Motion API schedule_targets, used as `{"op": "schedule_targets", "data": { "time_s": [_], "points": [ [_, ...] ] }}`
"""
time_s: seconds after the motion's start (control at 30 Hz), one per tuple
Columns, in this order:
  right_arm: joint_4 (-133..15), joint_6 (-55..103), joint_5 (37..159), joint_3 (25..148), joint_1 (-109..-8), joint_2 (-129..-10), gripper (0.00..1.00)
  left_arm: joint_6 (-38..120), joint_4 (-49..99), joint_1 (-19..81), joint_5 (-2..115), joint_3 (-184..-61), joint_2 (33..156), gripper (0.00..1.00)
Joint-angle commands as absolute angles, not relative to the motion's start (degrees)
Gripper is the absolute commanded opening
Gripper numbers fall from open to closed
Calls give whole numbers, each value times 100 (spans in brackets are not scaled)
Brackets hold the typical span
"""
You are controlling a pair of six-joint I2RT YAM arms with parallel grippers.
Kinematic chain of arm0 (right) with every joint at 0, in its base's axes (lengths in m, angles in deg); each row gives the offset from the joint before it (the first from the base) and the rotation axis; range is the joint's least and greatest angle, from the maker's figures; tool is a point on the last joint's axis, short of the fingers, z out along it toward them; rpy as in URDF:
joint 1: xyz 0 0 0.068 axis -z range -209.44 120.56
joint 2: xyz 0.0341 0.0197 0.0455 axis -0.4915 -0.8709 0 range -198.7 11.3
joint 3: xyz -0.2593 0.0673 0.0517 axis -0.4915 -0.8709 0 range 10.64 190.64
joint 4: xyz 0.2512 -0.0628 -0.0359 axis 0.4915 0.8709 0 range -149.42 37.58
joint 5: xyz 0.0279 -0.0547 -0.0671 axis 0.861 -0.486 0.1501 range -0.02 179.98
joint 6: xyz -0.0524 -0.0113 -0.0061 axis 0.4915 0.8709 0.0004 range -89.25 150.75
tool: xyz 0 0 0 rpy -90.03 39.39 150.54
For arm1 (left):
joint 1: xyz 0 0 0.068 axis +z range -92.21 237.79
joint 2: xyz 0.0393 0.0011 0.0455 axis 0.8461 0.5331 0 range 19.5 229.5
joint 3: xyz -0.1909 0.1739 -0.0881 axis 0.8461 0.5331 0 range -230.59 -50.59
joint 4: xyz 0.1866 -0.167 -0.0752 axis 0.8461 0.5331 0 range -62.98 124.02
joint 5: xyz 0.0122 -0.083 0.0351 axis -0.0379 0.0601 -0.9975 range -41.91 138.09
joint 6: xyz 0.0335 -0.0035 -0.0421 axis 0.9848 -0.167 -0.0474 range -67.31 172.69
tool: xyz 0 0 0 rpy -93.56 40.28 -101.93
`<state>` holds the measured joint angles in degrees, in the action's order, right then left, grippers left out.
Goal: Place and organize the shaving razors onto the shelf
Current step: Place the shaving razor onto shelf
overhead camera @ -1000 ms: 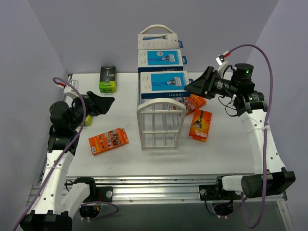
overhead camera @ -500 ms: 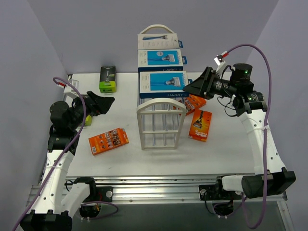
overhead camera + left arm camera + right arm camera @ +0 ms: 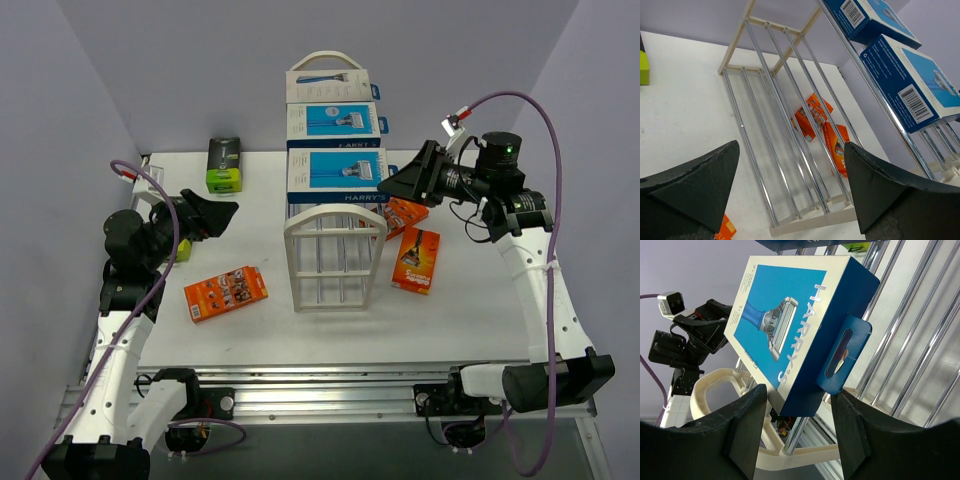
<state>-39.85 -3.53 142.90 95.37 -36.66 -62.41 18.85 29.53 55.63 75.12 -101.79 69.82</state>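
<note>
I see white links (image 3: 545,290), black joints (image 3: 128,238), purple cables (image 3: 552,130), and black wedge fingers (image 3: 690,180) on left hand (image 3: 225,212) and right hand (image 3: 395,182).

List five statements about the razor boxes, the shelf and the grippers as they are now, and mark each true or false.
1. Three blue HARRY'S boxes sit on the shelf. True.
2. The left gripper holds an orange box. False: it is open and empty; the orange box near it lies on the table.
3. The black-and-green box is on the shelf. False: it stands on the table, far left of the shelf.
4. The right gripper is at the end of the nearest blue box. True.
5. Two orange boxes lie right of the shelf. True.
</note>
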Motion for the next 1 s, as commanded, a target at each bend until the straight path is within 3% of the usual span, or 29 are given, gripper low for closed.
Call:
{"op": "schedule_targets", "data": {
  "time_s": [0.0,0.97],
  "points": [
    [-4123,-247,14421,9713,-3717,-6244,49,1903,2852,5559,7569,-10192,6968,94],
    [-3965,-106,14315,10108,-3753,-6499,51,1912,2869,5559,7586,-10201,6968,94]
  ]
}}
